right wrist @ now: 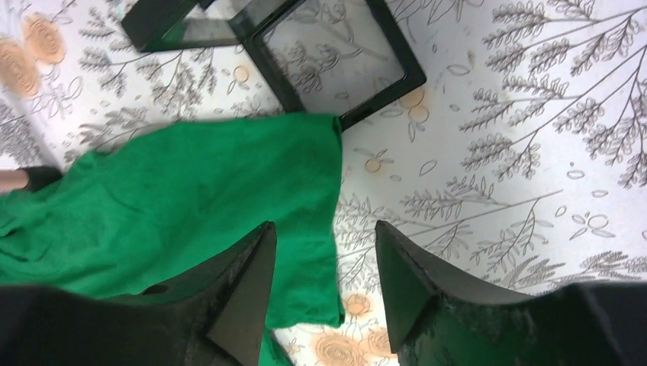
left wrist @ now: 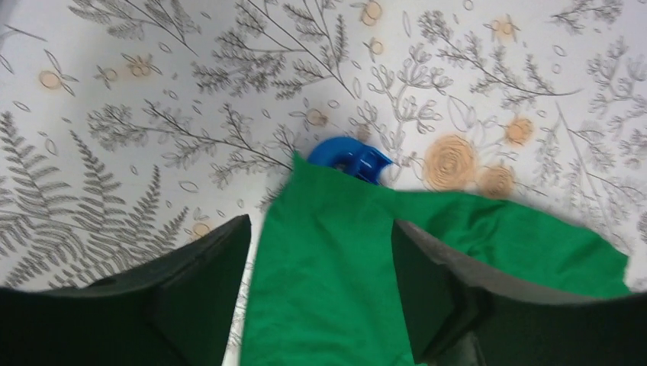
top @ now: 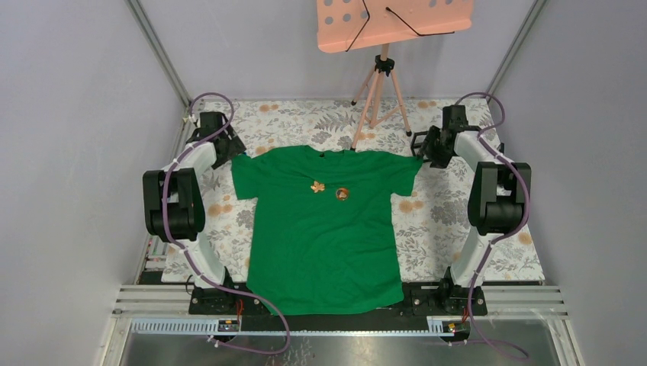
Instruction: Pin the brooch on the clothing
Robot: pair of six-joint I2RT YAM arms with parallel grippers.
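The bright green T-shirt (top: 324, 236) lies flat on the flowered table cover, neck at the far side. Two brooches sit on its chest: a gold leaf-shaped one (top: 317, 186) and a round brownish one (top: 342, 194). My left gripper (top: 226, 150) is open over the shirt's left sleeve (left wrist: 320, 290); in the left wrist view (left wrist: 320, 229) the sleeve lies between the spread fingers. My right gripper (top: 422, 149) is open at the right sleeve; in the right wrist view (right wrist: 323, 229) it straddles the sleeve's edge (right wrist: 305, 198).
A blue plastic piece (left wrist: 349, 158) peeks out beyond the left sleeve's tip. Black open frame boxes (right wrist: 336, 61) lie just past the right sleeve. A peach music stand on a tripod (top: 380, 84) stands at the back. Grey walls enclose both sides.
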